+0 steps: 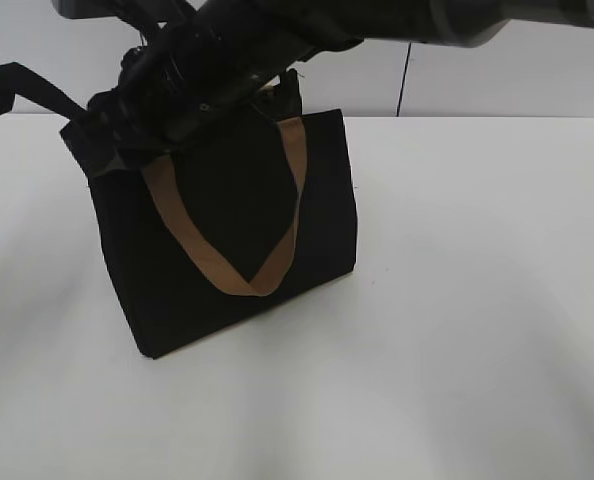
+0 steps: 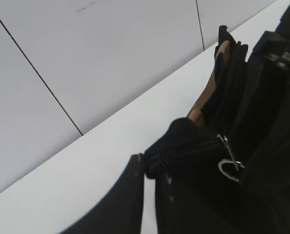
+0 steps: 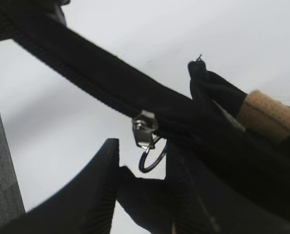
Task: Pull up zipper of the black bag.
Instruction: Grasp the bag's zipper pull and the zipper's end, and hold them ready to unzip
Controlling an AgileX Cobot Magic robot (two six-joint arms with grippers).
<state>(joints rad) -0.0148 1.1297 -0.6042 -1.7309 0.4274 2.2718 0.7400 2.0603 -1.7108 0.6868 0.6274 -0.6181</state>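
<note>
The black bag (image 1: 207, 215) stands on the white table, with a tan strap handle (image 1: 227, 275) hanging down its front. The right arm crowds over its top left edge and hides the zipper in the exterior view. My left gripper (image 2: 150, 168) is pinched on the bag's end corner, where the zipper (image 2: 184, 151) ends. The silver pull (image 2: 228, 157) hangs further along. In the right wrist view the zipper (image 3: 86, 83) runs diagonally and the pull (image 3: 146, 127) dangles a ring. My right gripper (image 3: 145, 151) has its fingers apart on either side of that ring.
The white table (image 1: 477, 300) stretches in front and to the right of the bag. A pale wall with a dark vertical seam (image 1: 405, 85) stands behind. The right arm (image 1: 277, 40) reaches in from the upper right, across the bag's top.
</note>
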